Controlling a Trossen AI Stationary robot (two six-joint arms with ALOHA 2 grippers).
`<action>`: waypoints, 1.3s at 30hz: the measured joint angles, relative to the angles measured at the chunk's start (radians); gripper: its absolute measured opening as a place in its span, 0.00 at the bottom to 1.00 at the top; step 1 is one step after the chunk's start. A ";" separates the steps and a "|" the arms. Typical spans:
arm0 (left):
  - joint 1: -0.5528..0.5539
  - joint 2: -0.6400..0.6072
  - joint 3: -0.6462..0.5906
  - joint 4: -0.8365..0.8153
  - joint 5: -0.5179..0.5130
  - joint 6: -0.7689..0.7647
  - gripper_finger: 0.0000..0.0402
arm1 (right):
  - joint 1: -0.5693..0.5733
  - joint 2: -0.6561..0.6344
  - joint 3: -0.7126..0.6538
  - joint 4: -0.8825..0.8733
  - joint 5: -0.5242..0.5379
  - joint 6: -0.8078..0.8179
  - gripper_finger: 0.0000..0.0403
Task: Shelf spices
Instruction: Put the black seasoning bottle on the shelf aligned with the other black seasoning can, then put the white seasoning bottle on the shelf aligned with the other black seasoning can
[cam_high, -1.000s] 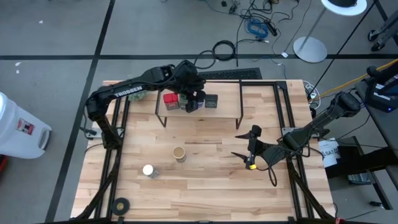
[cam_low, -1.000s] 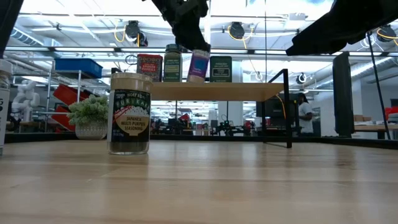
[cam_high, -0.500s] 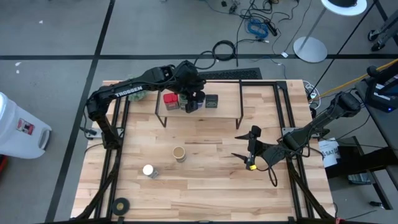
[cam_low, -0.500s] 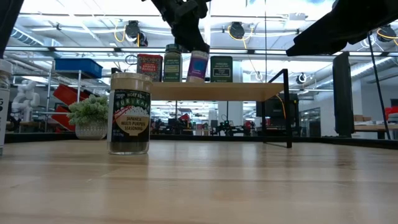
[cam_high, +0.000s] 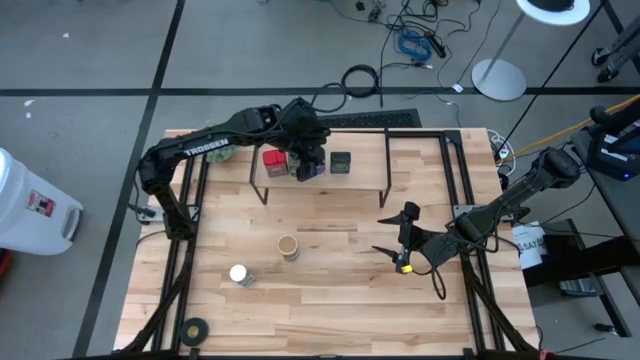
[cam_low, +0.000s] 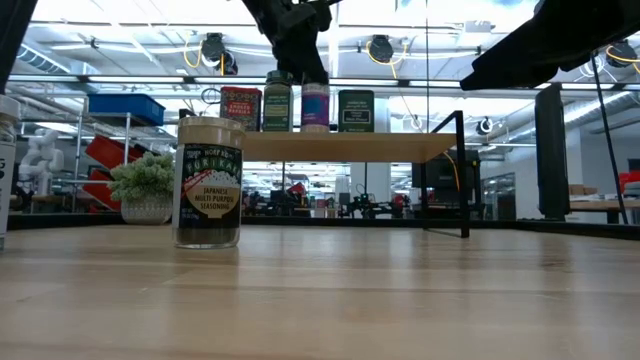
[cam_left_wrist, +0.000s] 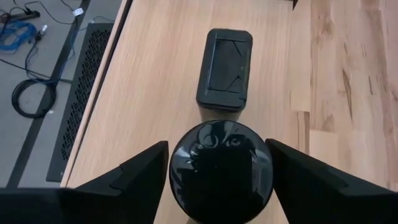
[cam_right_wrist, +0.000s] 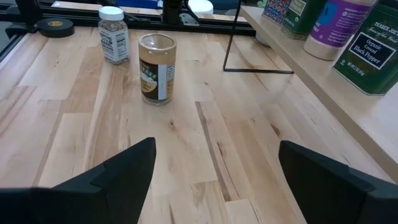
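Observation:
My left gripper (cam_high: 309, 163) reaches over the shelf (cam_high: 362, 178) and is opening around a dark-lidded, purple-labelled jar (cam_low: 315, 107). That jar stands upright on the board between a green-lidded jar (cam_low: 277, 105) and a dark square tin (cam_low: 354, 111); a red tin (cam_low: 241, 108) stands at the row's end. The tan-lidded jar (cam_high: 288, 247) and a white-lidded jar (cam_high: 239, 274) stand on the tabletop. My right gripper (cam_high: 382, 233) hangs open over the table's right half, touching nothing. My left gripper is letting go of the jar's round dark lid (cam_left_wrist: 221, 158), which is between the two fingers (cam_left_wrist: 140, 171), one on each side. The fingers come from above, pointing down. The jar is upright with its base on the shelf board (cam_low: 340, 146).
A fuzzy green plant ball (cam_low: 145, 178) sits behind the shelf's left end. A black tape roll (cam_high: 194, 330) lies at the near left corner. Black frame rails (cam_high: 462, 180) run along the table's sides. Bare wood lies between the shelf and the two loose jars.
The jar in my left gripper was tilted, with its top toward the dark tin. It has swung upright and now stands on the shelf board beside the green-lidded jar. My left gripper has shifted slightly with it and is letting go of the lid.

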 joint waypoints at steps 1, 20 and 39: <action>0.000 -0.002 0.000 0.001 0.000 0.000 0.68 | 0.000 0.000 0.000 0.000 0.000 0.000 0.81; -0.055 -0.198 -0.001 0.005 0.007 -0.048 0.68 | 0.000 0.000 0.000 -0.011 0.001 0.011 0.81; -0.439 -0.450 0.000 -0.370 -0.111 -0.353 0.68 | 0.000 0.000 0.000 -0.025 0.001 0.019 0.81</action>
